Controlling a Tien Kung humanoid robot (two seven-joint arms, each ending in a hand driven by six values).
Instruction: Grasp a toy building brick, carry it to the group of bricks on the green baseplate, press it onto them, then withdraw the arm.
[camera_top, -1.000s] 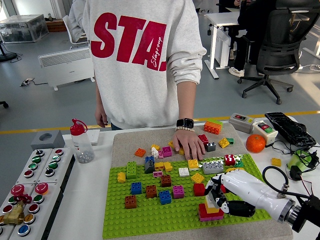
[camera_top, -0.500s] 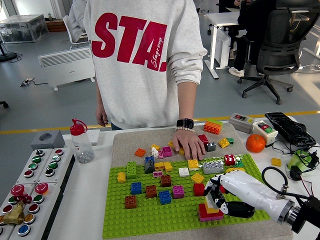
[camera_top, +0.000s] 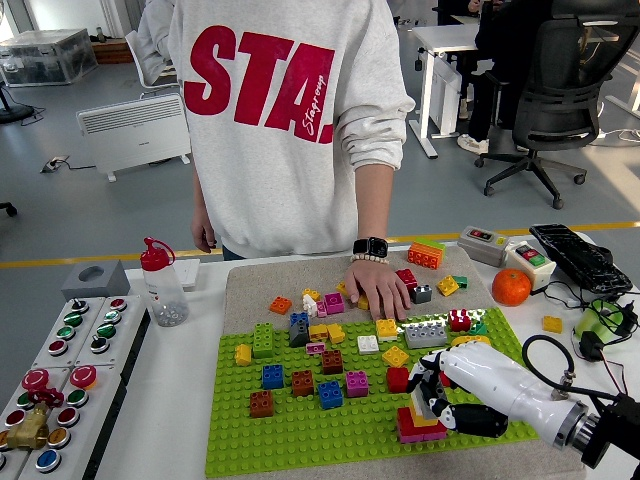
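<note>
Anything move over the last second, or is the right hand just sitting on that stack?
Barely. The right hand has slid slightly toward the table's near edge and stays curled over the small brick stack on the green baseplate; nothing was picked up or let go. The person's hand still rests among the loose bricks, which lie unchanged.

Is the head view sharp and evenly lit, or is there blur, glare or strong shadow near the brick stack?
Head view: sharp overall, evenly lit, with soft daylight glare on the floor behind; the robot hand at the brick stack shows no motion blur; only faint shadows fall on the green baseplate.
</note>
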